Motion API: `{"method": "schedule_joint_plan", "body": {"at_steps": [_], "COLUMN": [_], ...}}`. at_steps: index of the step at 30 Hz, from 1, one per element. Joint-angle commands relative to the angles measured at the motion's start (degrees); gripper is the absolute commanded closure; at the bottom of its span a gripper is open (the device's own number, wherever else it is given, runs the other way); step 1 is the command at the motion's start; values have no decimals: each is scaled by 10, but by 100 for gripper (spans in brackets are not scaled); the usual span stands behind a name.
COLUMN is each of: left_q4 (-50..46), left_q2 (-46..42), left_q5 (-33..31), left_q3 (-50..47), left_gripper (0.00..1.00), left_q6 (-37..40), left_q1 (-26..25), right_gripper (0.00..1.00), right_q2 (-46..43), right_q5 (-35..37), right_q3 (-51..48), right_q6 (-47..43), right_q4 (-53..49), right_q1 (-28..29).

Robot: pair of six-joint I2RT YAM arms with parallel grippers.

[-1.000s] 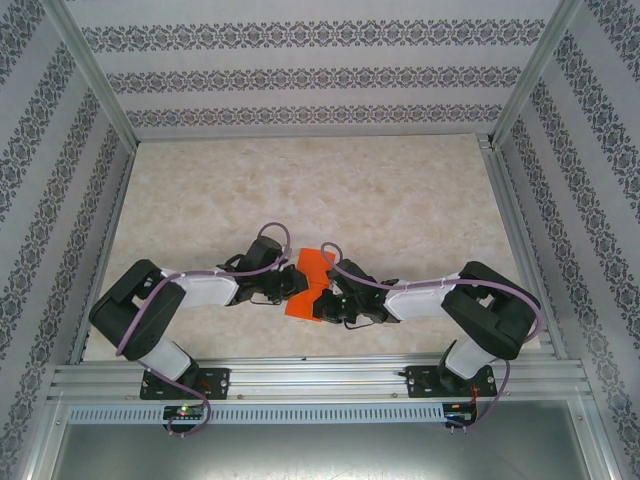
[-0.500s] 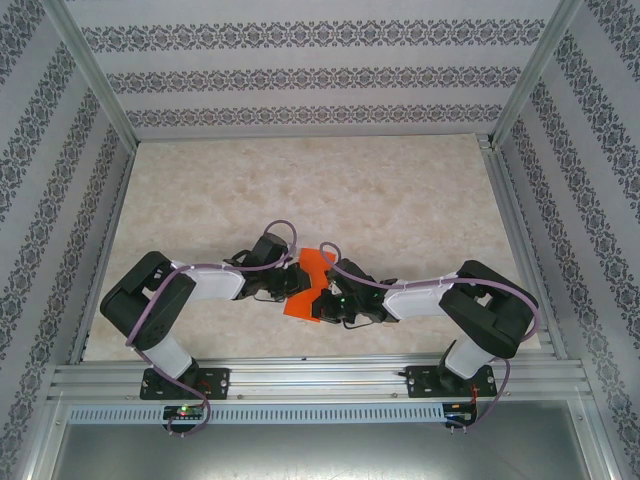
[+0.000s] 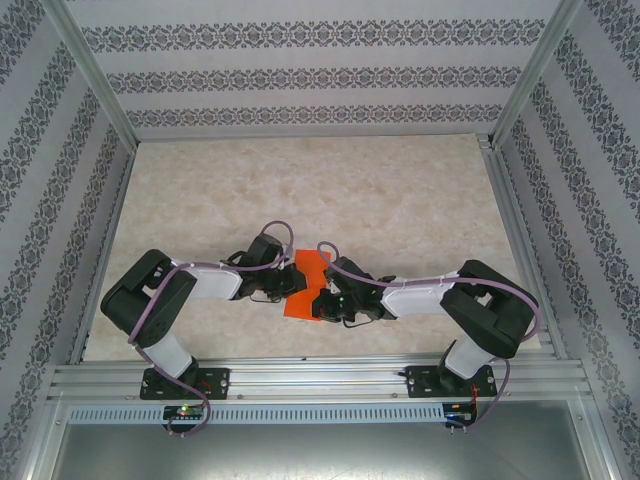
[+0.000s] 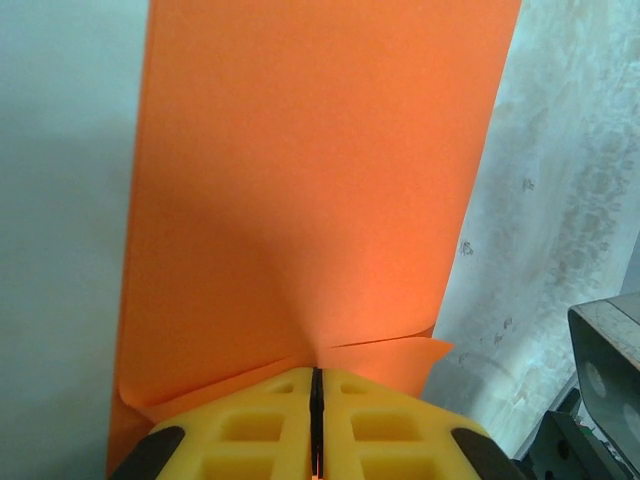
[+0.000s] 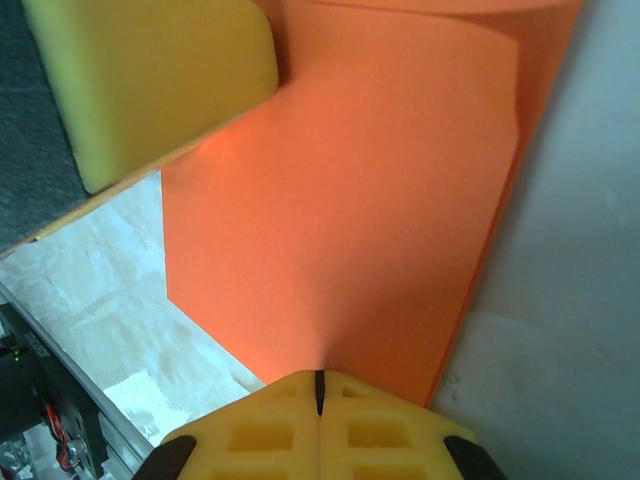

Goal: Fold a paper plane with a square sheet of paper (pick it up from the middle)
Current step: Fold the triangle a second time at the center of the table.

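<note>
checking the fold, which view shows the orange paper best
Left wrist: the thin orange-red square paper sheet is large, both side edges visible. Right wrist shows it close but cropped; top external, a small partly covered patch.

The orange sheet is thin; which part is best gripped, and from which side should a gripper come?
Grip the orange sheet at an edge, coming in level with it, one finger on each face. It is thin and flat, so only its edges give hold; the left gripper and right gripper press down on the sheet from above, at a slant.
</note>
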Motion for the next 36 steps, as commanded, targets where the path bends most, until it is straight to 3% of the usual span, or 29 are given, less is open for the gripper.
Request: {"method": "schedule_joint_plan", "body": {"at_steps": [1,14,22,30,36], "left_q4": [-21,-29,-105,-117,-103], "left_q2": [7,35,-30,-161,-155], "left_q5": [-50,-12,-11,22,26], "left_q3": [-9,9,37,2,-8], "left_gripper": [88,90,89,86,87], "left_q6": [36,74,103,71,72], "left_q1": [32,105,134,104,40], "right_gripper": [100,100,100,100,99], "right_q2": [5,1,15,30,31], "right_q5": [14,0,-9,-15,-12], "right_q3": [-14,17,32,50,55], "right_q6": [-22,-57,-65,-71,-70], "right_q4": [-111,-152,-148,-141,-140], "right_q1": [2,-7,-8,-7,-6]}}
